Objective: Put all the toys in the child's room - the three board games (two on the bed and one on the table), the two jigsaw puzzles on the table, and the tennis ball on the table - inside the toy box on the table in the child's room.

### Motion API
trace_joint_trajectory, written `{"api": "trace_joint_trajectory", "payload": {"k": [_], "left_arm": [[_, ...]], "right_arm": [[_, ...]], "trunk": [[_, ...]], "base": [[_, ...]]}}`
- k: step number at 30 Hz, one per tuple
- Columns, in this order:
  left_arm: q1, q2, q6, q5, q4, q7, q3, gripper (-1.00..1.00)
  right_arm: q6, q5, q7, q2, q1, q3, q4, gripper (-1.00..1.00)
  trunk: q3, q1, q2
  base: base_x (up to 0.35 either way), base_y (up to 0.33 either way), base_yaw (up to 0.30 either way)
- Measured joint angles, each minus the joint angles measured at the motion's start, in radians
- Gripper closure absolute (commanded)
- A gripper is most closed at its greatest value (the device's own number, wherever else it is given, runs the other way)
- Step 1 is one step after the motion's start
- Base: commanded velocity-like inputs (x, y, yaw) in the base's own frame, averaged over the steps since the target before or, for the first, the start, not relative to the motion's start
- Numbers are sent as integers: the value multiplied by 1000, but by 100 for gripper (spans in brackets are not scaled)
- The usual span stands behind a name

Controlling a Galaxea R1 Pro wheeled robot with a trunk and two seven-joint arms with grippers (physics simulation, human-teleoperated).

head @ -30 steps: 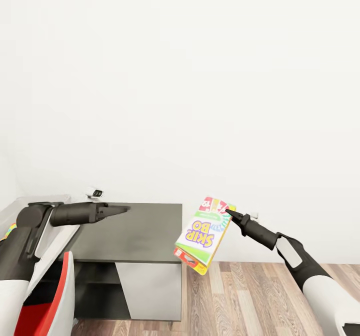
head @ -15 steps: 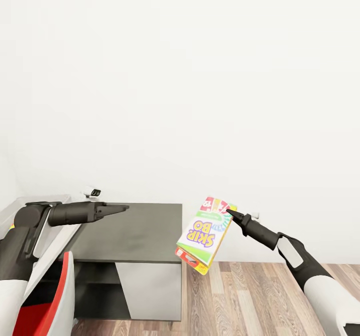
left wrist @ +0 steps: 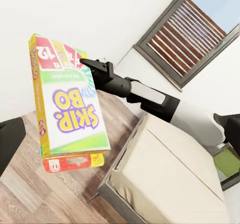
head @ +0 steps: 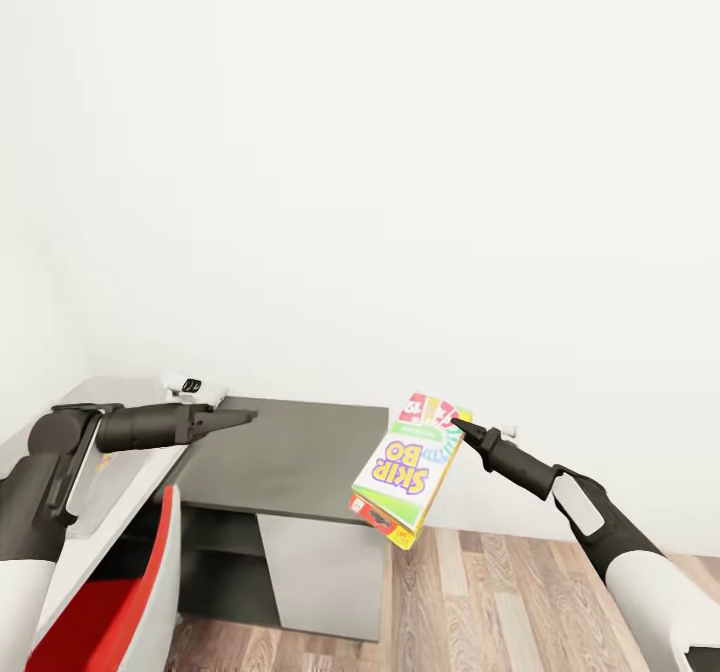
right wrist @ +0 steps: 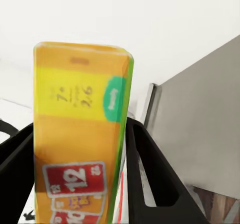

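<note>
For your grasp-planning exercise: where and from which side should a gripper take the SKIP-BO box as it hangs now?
Pinch the SKIP-BO box across its thin top edge, from the right, as the right gripper does: the box is flat and hangs tilted in the air.

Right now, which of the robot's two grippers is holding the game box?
The right gripper holds it: its jaws are shut on an edge of the SKIP-BO box, which hangs in the air. The left gripper carries nothing.

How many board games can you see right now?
1: the SKIP-BO box, held in the air by the right gripper at its top edge, over the wood floor beside the dark cabinet. Others may be out of frame.
</note>
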Motion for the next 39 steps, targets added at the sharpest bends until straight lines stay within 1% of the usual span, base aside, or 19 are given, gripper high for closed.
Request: {"api": "trace_joint_trajectory", "payload": {"k": [5, 14, 16, 20, 21, 23, 24, 26, 27, 30, 35, 37, 39], "left_arm": [[0, 0, 0, 0, 0, 0, 0, -100], [0, 0, 0, 0, 0, 0, 1, -100], [1, 0, 0, 0, 0, 0, 1, -100], [1, 0, 0, -2, 0, 0, 1, -100], [1, 0, 0, -3, 0, 0, 1, -100], [0, 0, 0, -3, 0, 0, 1, -100], [1, 0, 0, -3, 0, 0, 1, -100], [1, 0, 0, -3, 0, 0, 1, -100], [1, 0, 0, -3, 0, 0, 1, -100], [1, 1, 0, -3, 0, 0, 1, -100], [1, 12, 0, -1, 0, 0, 1, -100], [1, 13, 0, -1, 0, 0, 1, -100], [1, 15, 0, -1, 1, 0, 2, -100]], "right_arm": [[0, 0, 0, 2, 0, 0, 0, 100], [9, -1, 0, 0, 0, -2, -2, 100], [14, -1, -2, 4, 0, -3, -2, 100], [50, -1, -9, 11, -4, -4, -3, 100], [73, 0, -19, 13, -10, -4, -14, 100], [96, -1, -62, 18, -26, -4, -37, 100], [104, 0, -110, 22, -36, -4, -48, 100], [112, -2, -163, 29, -46, -4, -55, 100], [116, -5, -184, 38, -58, -4, -58, 100], [124, -7, -205, 49, -85, -4, -60, 100], [152, -9, -250, 63, -149, -4, -61, 100], [159, -10, -283, 75, -181, -4, -59, 100], [162, -10, -334, 93, -215, -3, -56, 100]], "trunk": [[0, 0, 0], [0, 0, 0], [0, 0, 0], [0, 0, 0], [0, 0, 0], [0, 0, 0], [0, 0, 0], [0, 0, 0], [0, 0, 0], [0, 0, 0], [0, 0, 0], [0, 0, 0], [0, 0, 0]], "base": [[-113, 0, 290], [-9, 0, 291], [0, 0, 292], [0, 0, 292], [0, 0, 292], [0, 0, 292], [0, 0, 292], [0, 0, 292], [0, 0, 292], [0, 0, 292], [0, 0, 292], [0, 0, 292], [0, 0, 292]]}}
